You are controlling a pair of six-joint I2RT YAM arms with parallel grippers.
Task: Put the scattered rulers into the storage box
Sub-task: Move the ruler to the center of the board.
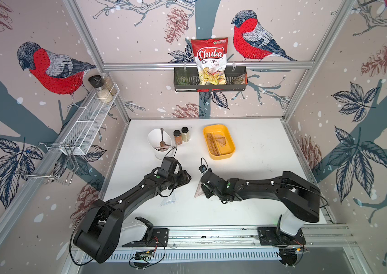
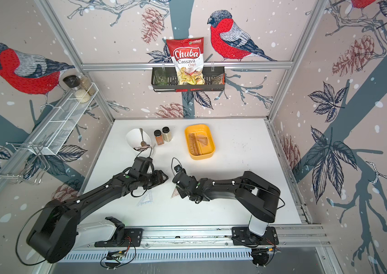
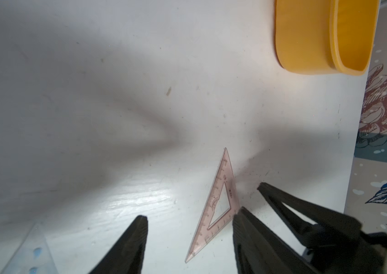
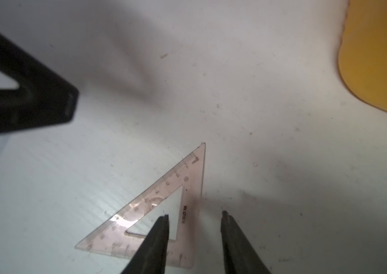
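A pinkish set square [image 4: 161,189] lies flat on the white table, also seen in the left wrist view [image 3: 212,201] and in both top views [image 1: 198,193] [image 2: 175,192]. My right gripper [image 4: 194,214] [image 1: 203,189] is open just above it, one finger over the cut-out and the other past its short edge. My left gripper [image 3: 192,213] [image 1: 188,178] is open too, close by and holding nothing. A clear set square [image 1: 169,201] [image 3: 33,249] lies under the left arm. The yellow storage box [image 1: 222,156] [image 3: 306,35] holds several rulers [image 1: 213,142].
A white bowl [image 1: 154,137] with a spoon and two spice jars [image 1: 181,136] stand at the back left of the table. A dark wire basket [image 1: 183,83] with a chips bag hangs on the back wall. A white mesh shelf [image 1: 92,113] runs along the left wall.
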